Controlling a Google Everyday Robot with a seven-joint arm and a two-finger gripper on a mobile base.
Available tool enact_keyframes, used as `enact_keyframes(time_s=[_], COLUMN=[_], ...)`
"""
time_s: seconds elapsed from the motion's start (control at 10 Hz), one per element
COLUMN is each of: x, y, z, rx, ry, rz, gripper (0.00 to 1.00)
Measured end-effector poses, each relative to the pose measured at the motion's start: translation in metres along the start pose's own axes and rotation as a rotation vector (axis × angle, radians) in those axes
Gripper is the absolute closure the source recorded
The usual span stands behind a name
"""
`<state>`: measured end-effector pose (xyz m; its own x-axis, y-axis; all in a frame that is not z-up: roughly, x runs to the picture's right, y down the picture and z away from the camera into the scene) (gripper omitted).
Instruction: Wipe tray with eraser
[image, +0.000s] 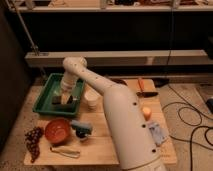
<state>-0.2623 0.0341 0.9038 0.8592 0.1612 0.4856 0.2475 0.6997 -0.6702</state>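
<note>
At the far left edge of the wooden table lies a bunch of dark grapes, with a round orange-red bowl just beside it. Behind the bowl sits the green tray, near the table's back left corner. The gripper reaches down inside the tray, its fingers closed just above the dark eraser, which rests low against the tray floor toward the right side. A blue-grey object lies in front of the tray, right of the bowl. A white cup stands just beside the tray's right rim. The white arm crosses the table's middle. To its right lie a small orange item and, farther back, a dark-handled tool.
</note>
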Motion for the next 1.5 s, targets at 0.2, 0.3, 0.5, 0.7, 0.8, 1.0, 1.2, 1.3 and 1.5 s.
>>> enact_keyframes(time_s=[0.2, 0.3, 0.5, 0.7, 0.8, 1.0, 1.2, 1.3, 1.5], x=[0.008, 0.01, 0.013, 0.008, -0.003, -0.023, -0.025, -0.029, -0.024], y=[-0.03, -0.039, -0.064, -0.072, -0.072, -0.067, -0.042, -0.032, 0.002], z=[-0.007, -0.009, -0.014, -0.017, -0.016, -0.013, -0.017, -0.015, -0.014], rx=[0.011, 0.016, 0.031, 0.035, 0.028, 0.016, 0.012, 0.001, -0.008], ry=[0.019, 0.02, 0.016, -0.005, -0.024, -0.046, -0.056, -0.064, -0.052], rz=[0.01, 0.016, 0.034, 0.025, 0.01, -0.025, -0.05, -0.062, -0.09], gripper=[1.0, 1.0, 1.0, 1.0, 1.0, 1.0, 1.0, 1.0, 1.0])
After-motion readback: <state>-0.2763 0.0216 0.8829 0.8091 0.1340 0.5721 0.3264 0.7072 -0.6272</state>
